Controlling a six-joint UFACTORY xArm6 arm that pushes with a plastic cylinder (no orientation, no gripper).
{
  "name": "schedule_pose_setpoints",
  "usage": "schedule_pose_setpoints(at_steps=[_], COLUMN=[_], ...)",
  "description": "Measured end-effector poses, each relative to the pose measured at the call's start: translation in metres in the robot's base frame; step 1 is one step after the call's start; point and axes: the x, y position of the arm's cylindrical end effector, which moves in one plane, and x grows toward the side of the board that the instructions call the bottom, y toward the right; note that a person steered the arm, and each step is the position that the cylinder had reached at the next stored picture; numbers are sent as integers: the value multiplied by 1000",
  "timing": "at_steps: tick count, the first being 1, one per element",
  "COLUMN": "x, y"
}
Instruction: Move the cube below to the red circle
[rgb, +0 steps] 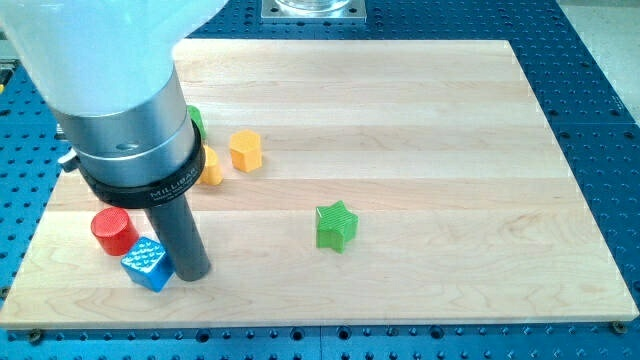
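A blue cube (147, 264) lies near the view's bottom left of the wooden board (400, 120). A red circle block (113, 231) stands just up and to the left of it, almost touching it. My tip (193, 273) rests on the board right beside the blue cube's right side, touching it or nearly so. The dark rod rises from there to the large grey arm body at the view's top left.
A yellow hexagon block (245, 150) sits right of the arm body. Another yellow block (211, 166) and a green block (196, 122) are partly hidden behind the arm. A green star block (336, 226) lies near the board's middle.
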Motion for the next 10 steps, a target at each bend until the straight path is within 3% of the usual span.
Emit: schedule_pose_setpoints(at_steps=[1, 3, 4, 8, 10], x=[-14, 13, 6, -27, 45], y=[25, -74, -23, -67, -54])
